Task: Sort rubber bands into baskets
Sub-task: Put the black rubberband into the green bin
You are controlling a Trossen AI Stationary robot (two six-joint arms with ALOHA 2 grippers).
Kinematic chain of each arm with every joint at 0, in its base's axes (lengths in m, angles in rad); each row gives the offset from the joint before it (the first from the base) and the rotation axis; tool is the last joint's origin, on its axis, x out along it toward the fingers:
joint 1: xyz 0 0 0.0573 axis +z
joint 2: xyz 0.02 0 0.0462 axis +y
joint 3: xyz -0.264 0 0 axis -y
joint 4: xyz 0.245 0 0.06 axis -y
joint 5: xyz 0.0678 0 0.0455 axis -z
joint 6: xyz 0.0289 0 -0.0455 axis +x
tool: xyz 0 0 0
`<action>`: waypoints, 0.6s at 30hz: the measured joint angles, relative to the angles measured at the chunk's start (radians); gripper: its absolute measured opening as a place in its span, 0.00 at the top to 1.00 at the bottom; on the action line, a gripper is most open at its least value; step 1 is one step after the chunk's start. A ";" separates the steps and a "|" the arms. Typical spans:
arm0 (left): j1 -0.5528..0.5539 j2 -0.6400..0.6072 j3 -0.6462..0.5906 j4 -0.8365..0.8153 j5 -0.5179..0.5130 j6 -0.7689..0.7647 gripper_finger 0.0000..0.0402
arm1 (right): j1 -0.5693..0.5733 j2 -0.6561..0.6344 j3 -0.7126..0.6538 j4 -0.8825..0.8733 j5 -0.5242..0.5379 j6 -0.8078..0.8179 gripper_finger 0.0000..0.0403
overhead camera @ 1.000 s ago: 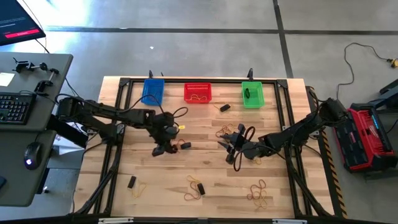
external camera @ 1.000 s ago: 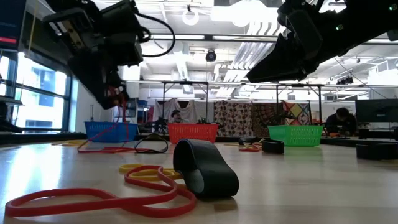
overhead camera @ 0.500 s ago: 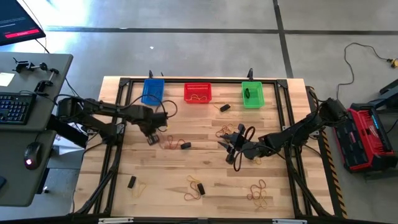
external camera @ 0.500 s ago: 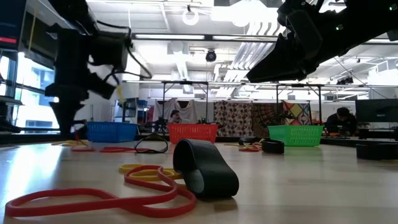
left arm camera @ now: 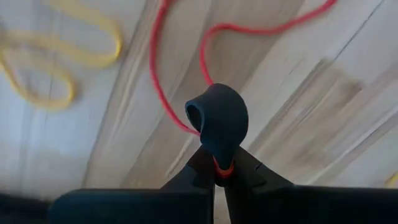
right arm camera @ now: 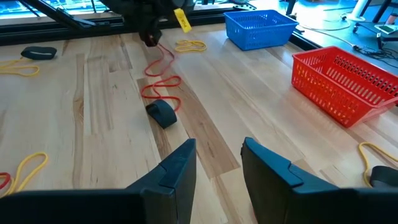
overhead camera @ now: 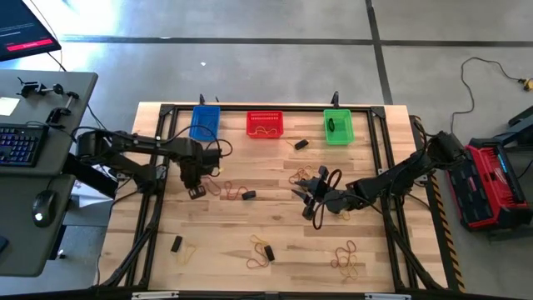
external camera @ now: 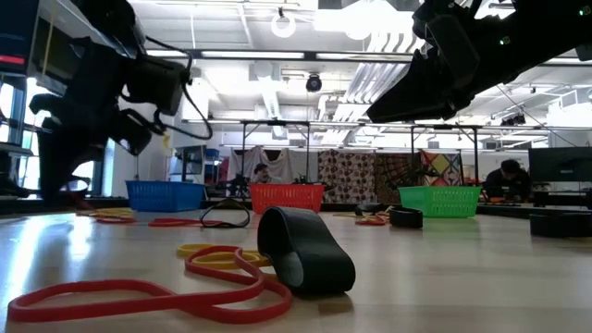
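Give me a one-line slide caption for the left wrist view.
Left gripper shut on a red rubber band that trails over the wooden table, near yellow bands.

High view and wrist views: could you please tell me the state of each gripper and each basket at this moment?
Left gripper: fingers shut on a red rubber band.
Right gripper: fingers open, holding nothing.
Blue basket: upright, no band visible inside.
Red basket: upright, holds tan bands.
Green basket: upright, holds a dark band.
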 joint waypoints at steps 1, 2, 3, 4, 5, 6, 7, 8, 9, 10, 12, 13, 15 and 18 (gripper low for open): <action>0.007 0.005 0.000 -0.024 0.000 0.000 0.99 | 0.000 0.000 0.000 0.000 0.000 0.000 0.71; 0.015 0.014 0.000 -0.045 0.001 0.002 0.99 | 0.000 0.000 0.000 0.000 0.000 0.000 0.71; 0.021 0.025 0.000 -0.064 0.003 0.012 0.99 | 0.000 0.000 0.000 0.000 0.000 0.000 0.71; 0.027 0.037 0.000 -0.077 0.004 0.027 0.99 | 0.000 0.000 0.000 0.000 0.000 0.000 0.71; 0.032 0.051 0.000 -0.085 0.005 0.041 0.99 | 0.000 0.000 0.000 0.000 0.000 0.000 0.71; 0.038 0.068 0.000 -0.090 0.013 0.053 0.99 | 0.000 0.000 0.000 0.000 0.000 0.000 0.71; 0.044 0.087 0.000 -0.093 0.027 0.067 0.99 | 0.000 0.000 0.000 0.000 0.000 0.001 0.71; 0.046 0.108 0.000 -0.092 0.037 0.082 0.99 | 0.000 0.000 0.000 -0.002 0.000 0.000 0.71; 0.048 0.128 0.000 -0.090 0.039 0.097 0.99 | 0.000 0.000 0.000 -0.002 0.000 0.000 0.71; 0.049 0.148 0.000 -0.088 0.039 0.112 0.99 | 0.000 0.000 0.000 -0.002 0.000 0.000 0.71; 0.048 0.186 0.000 -0.083 0.027 0.132 0.98 | 0.000 0.000 0.000 -0.003 0.000 0.001 0.71; 0.048 0.203 0.000 -0.084 0.025 0.139 0.97 | 0.000 0.000 0.000 -0.003 0.000 0.001 0.71; 0.048 0.228 0.000 -0.083 0.024 0.143 0.94 | 0.000 0.000 0.000 -0.006 0.000 0.001 0.71; 0.048 0.248 0.000 -0.083 0.023 0.148 0.89 | 0.000 0.000 0.000 -0.007 0.000 0.000 0.71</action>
